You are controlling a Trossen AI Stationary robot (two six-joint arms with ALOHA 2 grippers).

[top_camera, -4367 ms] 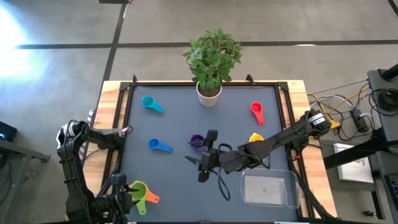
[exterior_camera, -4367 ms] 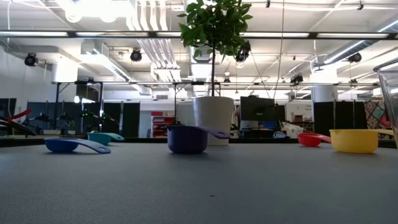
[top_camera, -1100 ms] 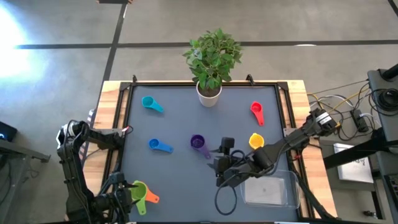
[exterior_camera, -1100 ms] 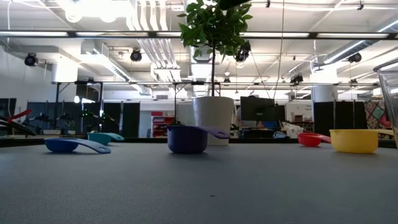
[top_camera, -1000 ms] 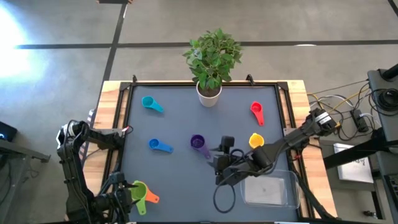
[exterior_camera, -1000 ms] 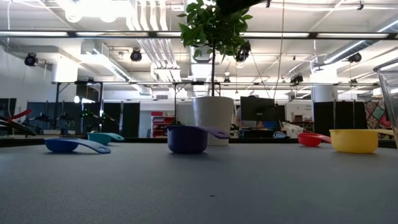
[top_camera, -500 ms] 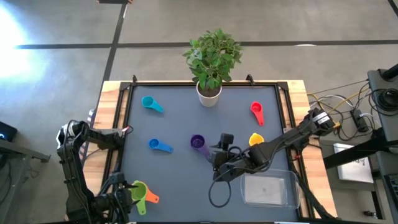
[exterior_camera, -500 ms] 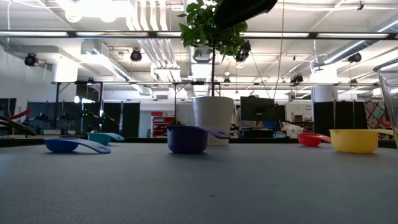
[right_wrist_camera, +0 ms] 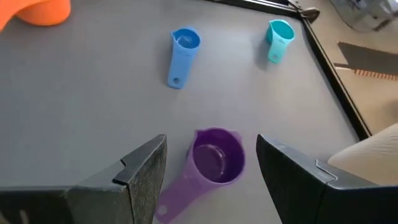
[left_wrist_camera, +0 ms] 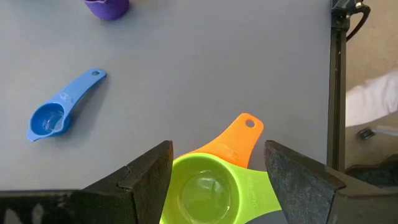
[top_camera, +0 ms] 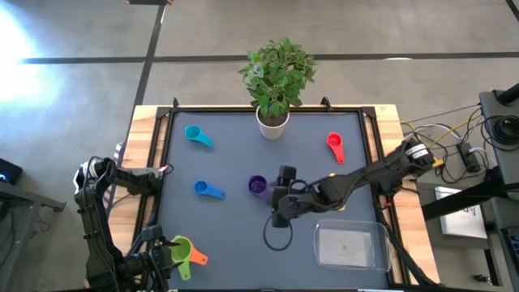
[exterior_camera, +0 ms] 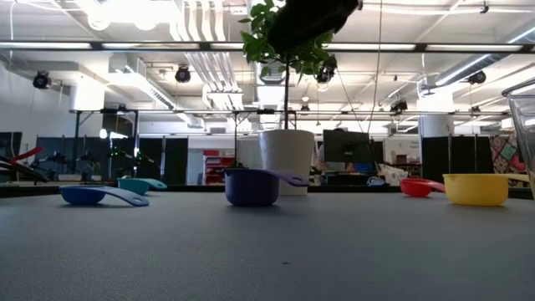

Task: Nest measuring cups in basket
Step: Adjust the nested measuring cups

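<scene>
From high above, my right hand (top_camera: 278, 212) hangs over the middle of the dark tabletop (top_camera: 227, 154), just beside the purple cup (top_camera: 257, 186), and its fingers stand apart with nothing between them. The teal cup (top_camera: 195, 135) lies near the far left corner, the blue cup (top_camera: 208, 190) lies left of the purple one, and the red cup (top_camera: 335, 146) lies on the right side. The clear basket (top_camera: 347, 246) sits at the near right corner, with no cup in it. My left hand (top_camera: 166, 258) waits at the near left corner, right over the green cup (top_camera: 180, 246) and the orange cup (top_camera: 197, 259), which lie touching each other. A white pot with a green plant (top_camera: 276, 77) stands at the far edge. From tabletop height, I see the blue cup (exterior_camera: 92, 196), the teal cup (exterior_camera: 140, 185), the purple cup (exterior_camera: 253, 186), the red cup (exterior_camera: 419, 187) and a yellow cup (exterior_camera: 476, 189) in a row across the tabletop, with the white pot (exterior_camera: 287, 159) just behind the purple one. My right arm (exterior_camera: 309, 21) shows dark at the top. Past my left hand (left_wrist_camera: 217, 174), partly open and empty, the green cup (left_wrist_camera: 204, 194) sits on top of the orange cup (left_wrist_camera: 233, 142), with the blue cup (left_wrist_camera: 61, 114) well apart. Past my right hand (right_wrist_camera: 211, 168), the purple cup (right_wrist_camera: 216, 156) lies between my fingers (right_wrist_camera: 140, 174) but lower down, and they do not touch it.
</scene>
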